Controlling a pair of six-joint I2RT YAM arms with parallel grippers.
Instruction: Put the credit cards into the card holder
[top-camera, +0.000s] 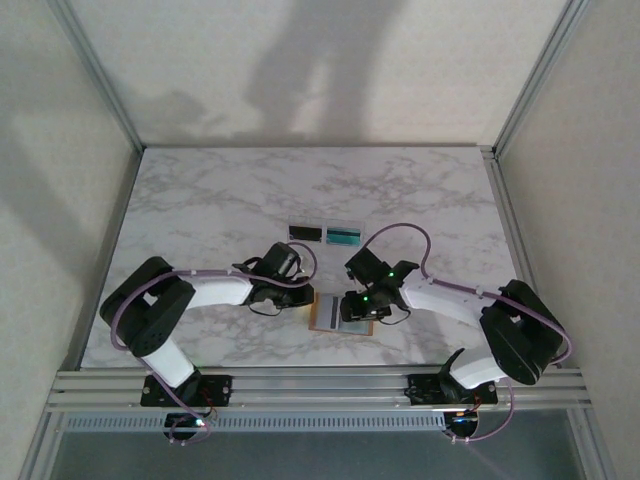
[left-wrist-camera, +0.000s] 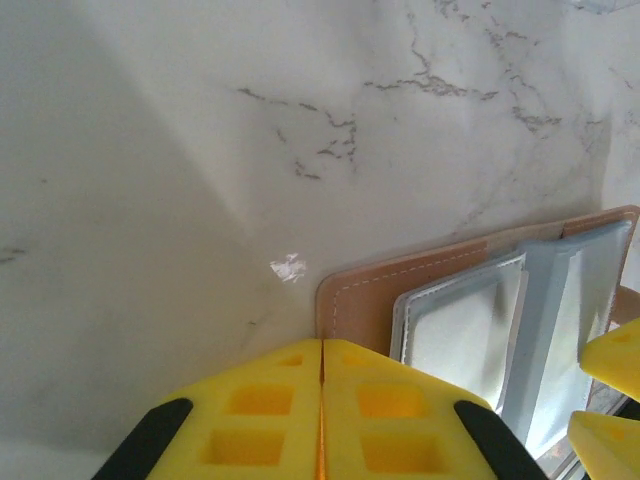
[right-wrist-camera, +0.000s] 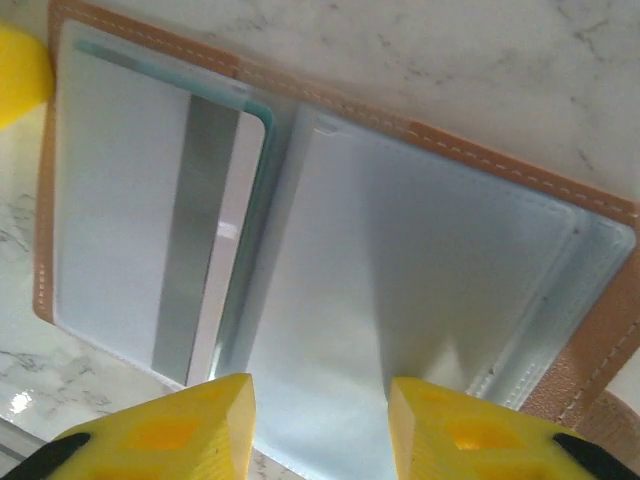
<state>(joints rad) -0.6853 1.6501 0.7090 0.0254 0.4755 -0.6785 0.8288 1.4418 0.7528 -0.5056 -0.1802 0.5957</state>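
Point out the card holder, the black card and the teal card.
card holder (right-wrist-camera: 430, 250): right wrist view, middle of its open inner pocket.
black card (top-camera: 304, 232): top view, centre of its face.
teal card (top-camera: 343, 235): top view, centre of its face.

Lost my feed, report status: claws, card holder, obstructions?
Left claw shut at edge of card holder. Right claw open over it. One card pocketed; black card, teal card lie on table. No obstruction seen.

White marble table (top-camera: 200, 200), aluminium frame rails (top-camera: 320, 385)
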